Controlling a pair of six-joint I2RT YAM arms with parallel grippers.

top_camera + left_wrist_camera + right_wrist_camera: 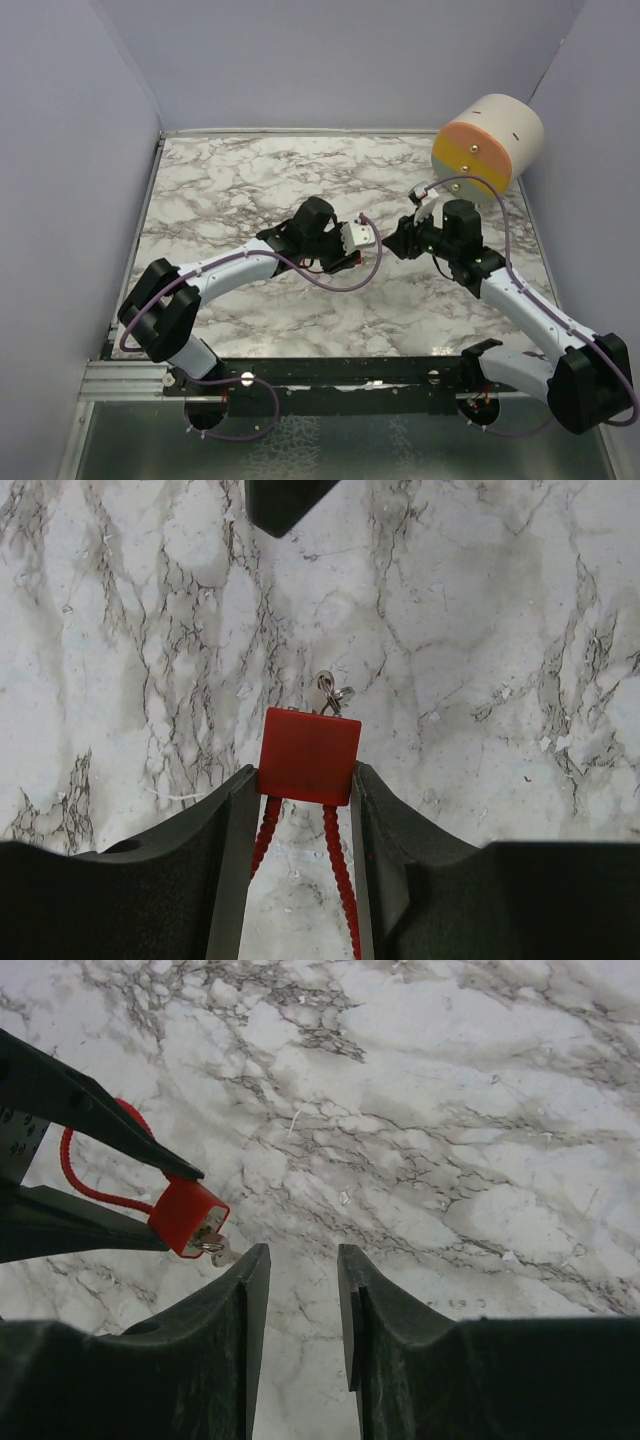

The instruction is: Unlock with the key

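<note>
The red cable padlock (309, 756) is clamped in the left gripper (305, 773) over the marble table (230, 170), so the right gripper (303, 1252), parted and empty just beside the protruding key (222, 1252), should centre on its head before closing and twisting.

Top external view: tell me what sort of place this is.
Probably a robot-manipulation test cell. Plain lavender walls box in a marble-patterned tabletop, the left arm and right arm are bolted to a black rail at its near edge, and the left end effector grips a red cable padlock.
</note>
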